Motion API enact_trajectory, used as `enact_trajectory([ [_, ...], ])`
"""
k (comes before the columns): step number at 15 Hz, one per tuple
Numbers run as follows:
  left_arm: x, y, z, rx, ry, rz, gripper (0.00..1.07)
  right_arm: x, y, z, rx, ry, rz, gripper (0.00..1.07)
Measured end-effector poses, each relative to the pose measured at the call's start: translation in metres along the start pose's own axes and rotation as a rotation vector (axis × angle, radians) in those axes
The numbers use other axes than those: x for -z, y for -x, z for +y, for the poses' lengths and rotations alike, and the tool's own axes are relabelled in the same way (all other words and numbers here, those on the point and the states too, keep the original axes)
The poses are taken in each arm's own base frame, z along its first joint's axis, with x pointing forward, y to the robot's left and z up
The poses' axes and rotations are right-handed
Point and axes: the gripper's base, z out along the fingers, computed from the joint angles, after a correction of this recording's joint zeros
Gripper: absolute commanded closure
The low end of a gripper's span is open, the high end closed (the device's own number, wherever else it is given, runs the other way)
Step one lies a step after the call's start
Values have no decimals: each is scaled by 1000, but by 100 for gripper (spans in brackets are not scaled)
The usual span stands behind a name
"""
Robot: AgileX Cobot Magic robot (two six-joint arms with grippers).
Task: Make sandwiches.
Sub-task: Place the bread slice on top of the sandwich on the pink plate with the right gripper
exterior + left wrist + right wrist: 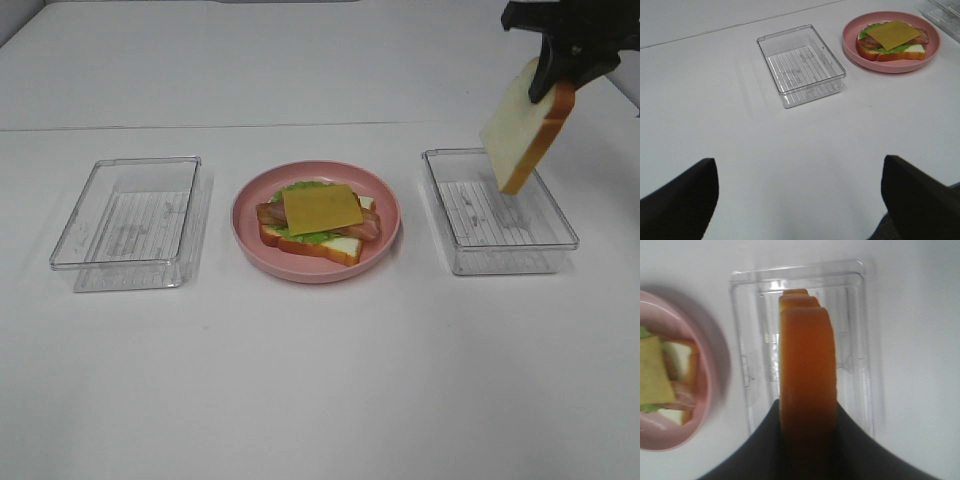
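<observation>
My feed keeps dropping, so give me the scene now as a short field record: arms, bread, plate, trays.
right gripper: shut on bread slice, held in the air above the right tray
left gripper: open, holding nothing, over bare table
plate: pink, between the two trays
stack on plate: bottom bread, lettuce, bacon, cheese on top; no top slice yet
left tray: clear, nothing in it
right tray: nothing seen in it
</observation>
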Motion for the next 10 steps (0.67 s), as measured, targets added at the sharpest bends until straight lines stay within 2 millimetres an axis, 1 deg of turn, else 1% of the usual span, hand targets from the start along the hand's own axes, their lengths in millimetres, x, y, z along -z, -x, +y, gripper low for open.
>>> enact_trajectory([
  [1,0,0,0,0,0,0,23,14,-3,7,-3,53,-28,107],
  [3,0,0,0,0,0,0,23,31,-8,19,12,148,-59,107],
  [4,0,0,0,0,0,0,23,33,-10,24,17,169,-58,107],
  [5,0,0,0,0,0,0,23,32,-15,35,36,207,-41,107],
  [7,0,0,0,0,0,0,23,17,-29,65,87,254,26,107],
  [8,0,0,0,0,0,0,23,-7,-43,97,126,286,51,107],
  [9,0,0,0,0,0,0,23,-13,-46,104,126,301,46,107],
  [10,0,0,0,0,0,0,23,-23,-51,116,120,333,30,107],
])
